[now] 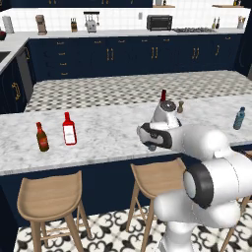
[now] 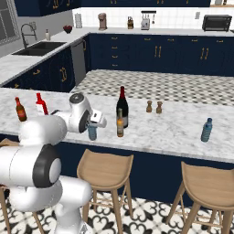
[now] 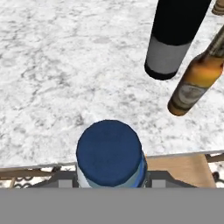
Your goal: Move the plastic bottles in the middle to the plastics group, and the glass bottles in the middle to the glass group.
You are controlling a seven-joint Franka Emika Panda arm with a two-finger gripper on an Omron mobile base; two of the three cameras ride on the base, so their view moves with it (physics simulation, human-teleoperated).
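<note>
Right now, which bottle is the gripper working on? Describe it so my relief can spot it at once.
On the marble island counter, look at the middle cluster at its front edge, above the wooden stools. Left of the tall dark wine bottle and the slim amber bottle stands a small translucent blue bottle with a dark cap, directly under the gripper. It is the shortest of the three.
</note>
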